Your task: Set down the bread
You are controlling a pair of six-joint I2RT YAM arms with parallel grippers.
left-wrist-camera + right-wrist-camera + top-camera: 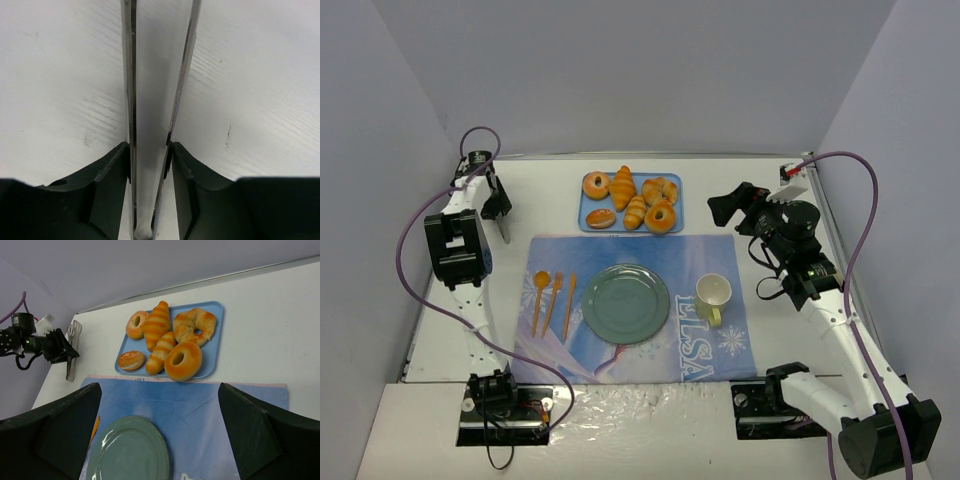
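Tongs ready, bun not grabbed yet

L gripper (497, 203) is clamped on the thin metal tongs (131, 100), tong arms apart w/ nothing between them. R gripper (728, 205) is wide open, empty. The small oval golden-brown bun (131, 360) sits at the near-left corner of the blue plastic tray (217, 340). Imo drop straight down, straddle only the bun, squeeze gently. Count: 1 bun, 2 ridged croissants (157, 325), 2 smooth ring doughnuts (187, 371), 1 twisted ring (182, 327), 1 round green plate (625, 303).
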